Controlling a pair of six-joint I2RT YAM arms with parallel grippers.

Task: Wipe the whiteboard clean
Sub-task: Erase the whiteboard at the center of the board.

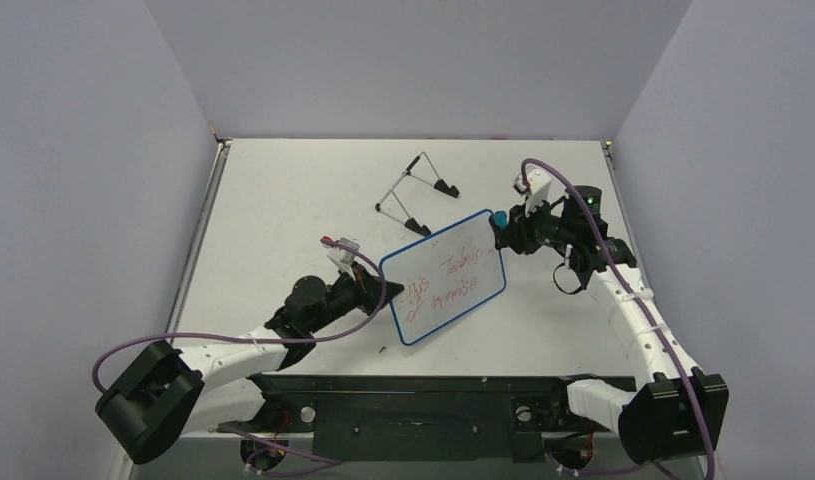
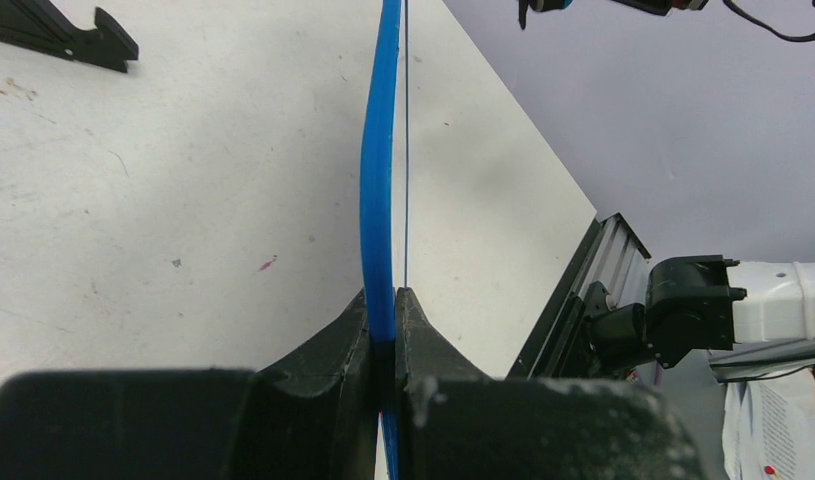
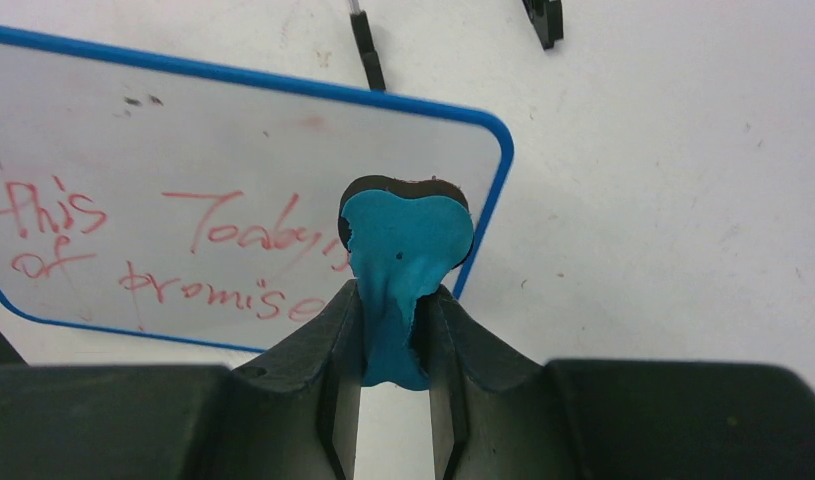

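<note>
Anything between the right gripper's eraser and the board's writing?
Nothing visible. The eraser in the right gripper sits at the whiteboard corner, writing uncovered. The easel lies beyond the board; the left gripper clamps its opposite edge.

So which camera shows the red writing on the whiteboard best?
The right wrist view: the red writing on the whiteboard is big and faces the camera, though the eraser hides its end. The top view shows the whole board, but the words are tiny and tilted. The left wrist view sees only the board's blue rim, edge-on.
</note>
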